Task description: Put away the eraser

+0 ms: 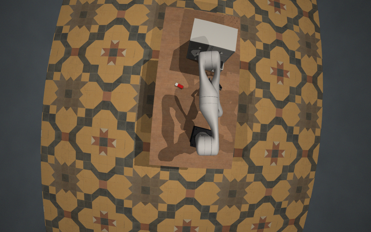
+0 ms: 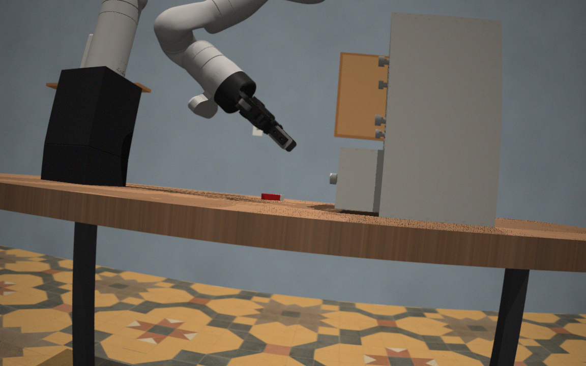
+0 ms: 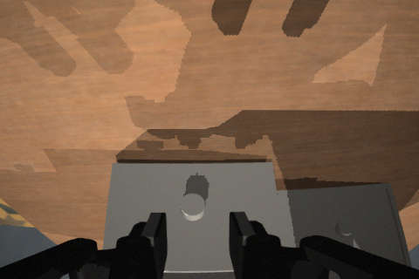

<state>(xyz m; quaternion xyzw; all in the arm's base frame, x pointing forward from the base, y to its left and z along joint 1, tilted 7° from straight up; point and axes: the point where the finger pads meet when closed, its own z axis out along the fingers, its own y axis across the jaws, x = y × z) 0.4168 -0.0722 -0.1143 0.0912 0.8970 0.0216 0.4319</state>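
Claw [image 2: 284,141]: I see it part open, empty, above and clear of the pulled-out bottom drawer [image 2: 358,178].
Eraser [image 1: 179,85]: on the tabletop [image 1: 163,127], off to the claw's side, long axis skewed to the tabletop edges.

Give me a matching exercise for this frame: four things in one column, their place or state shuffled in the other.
Things:
1. red eraser
2. bottom drawer
3. gripper
4. black pedestal

States:
a. pulled partway out of the grey chest
b. in the air, fingers apart, nothing between them
c. lying on the table top, apart from the chest
d. standing at the table end opposite the chest

Pairs: 1-c; 2-a; 3-b; 4-d
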